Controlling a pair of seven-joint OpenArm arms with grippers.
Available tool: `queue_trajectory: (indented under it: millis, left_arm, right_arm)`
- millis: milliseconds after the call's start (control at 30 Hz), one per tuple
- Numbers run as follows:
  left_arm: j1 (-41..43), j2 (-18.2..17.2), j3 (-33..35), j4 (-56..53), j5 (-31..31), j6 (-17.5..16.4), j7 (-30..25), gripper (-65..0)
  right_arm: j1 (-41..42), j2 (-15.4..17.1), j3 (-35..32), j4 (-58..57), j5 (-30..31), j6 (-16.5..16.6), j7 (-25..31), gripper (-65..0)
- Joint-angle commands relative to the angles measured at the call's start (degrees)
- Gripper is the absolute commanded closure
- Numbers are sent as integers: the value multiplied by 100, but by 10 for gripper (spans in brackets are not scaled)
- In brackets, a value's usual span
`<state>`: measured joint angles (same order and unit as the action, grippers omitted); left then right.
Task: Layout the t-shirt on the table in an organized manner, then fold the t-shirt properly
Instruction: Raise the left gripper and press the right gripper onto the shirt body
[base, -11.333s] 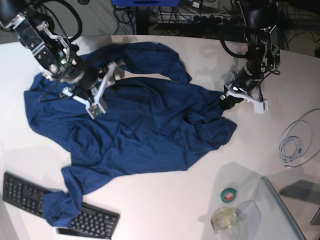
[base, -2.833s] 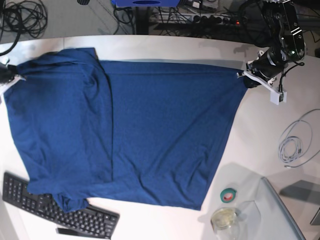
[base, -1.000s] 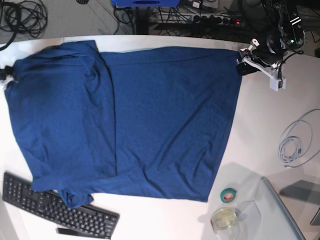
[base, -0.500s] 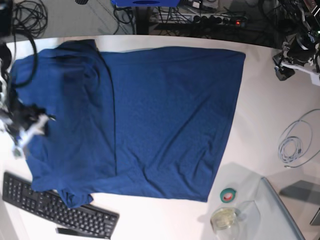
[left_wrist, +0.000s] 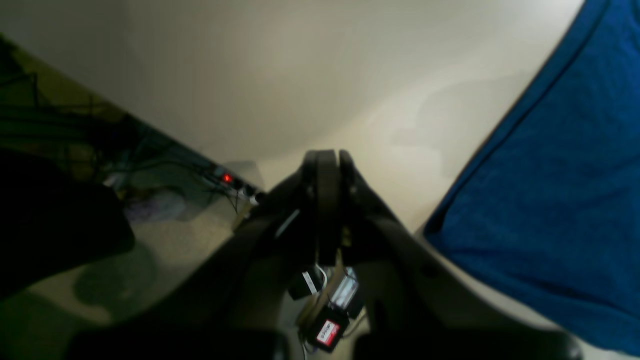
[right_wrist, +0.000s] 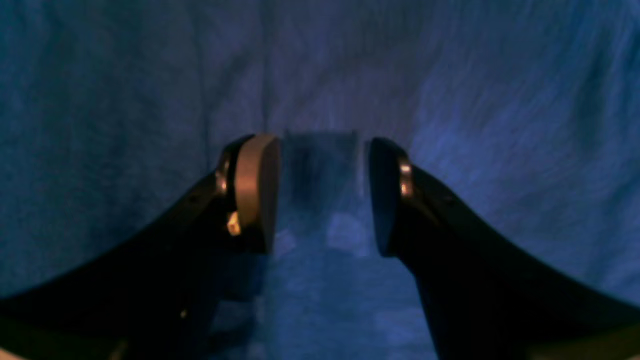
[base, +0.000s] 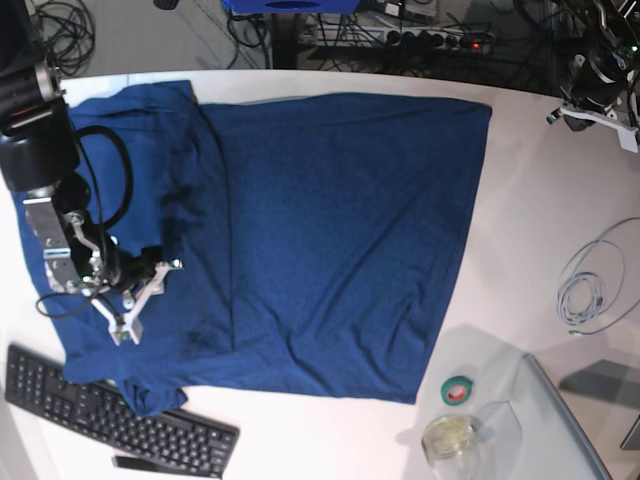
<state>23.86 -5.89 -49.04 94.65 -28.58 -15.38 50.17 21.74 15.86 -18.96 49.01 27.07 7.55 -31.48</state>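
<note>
The white tabletop (base: 530, 240) carries the navy t-shirt (base: 330, 230), spread flat across most of it. Below the t-shirt's lower left corner lies a black keyboard (base: 110, 420), with that corner overlapping it. Right of the t-shirt lies a coiled grey cable (base: 590, 285); below its lower right corner sit a green tape roll (base: 459, 390) and a clear round container (base: 450, 437).

Base view: overhead, looks straight down on whole worktop (base: 530, 200). Left wrist view: behind left hand (left_wrist: 327, 165), close above worktop edge, sharing t-shirt (left_wrist: 555, 200) corner with base. Right wrist view: very close above t-shirt, between right hand (right_wrist: 320, 195) fingers.
</note>
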Motion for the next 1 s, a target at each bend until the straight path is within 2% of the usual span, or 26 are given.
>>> queue_trajectory:
  millis: [0, 100, 300, 367, 467, 500, 633, 733, 900, 967]
  left_arm:
    - [28, -92, -33, 43, -30, -14, -99, 0]
    - [19, -92, -33, 7, -21, -14, -99, 0]
    - [1, -92, -33, -28, -21, -14, -99, 0]
    - [1, -119, -33, -28, -21, -14, -99, 0]
    - [1, -119, -33, -28, -21, -14, -99, 0]
    - [1, -119, -33, -28, -21, -14, -99, 0]
    - [1, -119, -33, -28, -21, -14, -99, 0]
    - [1, -119, -33, -28, -21, -14, -99, 0]
    - [-8, -119, -33, -28, -21, -14, -99, 0]
    - [-8, -119, -33, -28, -21, -14, -99, 0]
  right_arm:
    - [178, -60, 2, 8, 67, 32, 120, -272]
    - [187, -166, -7, -203, 67, 32, 331, -272]
    - [169, -192, -7, -282, 67, 32, 331, -267]
    - [160, -192, -7, -282, 67, 32, 331, -216]
    - [160, -192, -7, -273, 67, 32, 322, -87]
    - [160, -192, -7, -255, 67, 32, 322, -75]
    - [160, -166, 2, -238, 67, 32, 322, -96]
    - [160, -148, -7, -238, 67, 32, 313, -65]
    - [160, -175, -7, -220, 67, 32, 287, -65]
    - [143, -175, 10, -71, 67, 32, 164, -99]
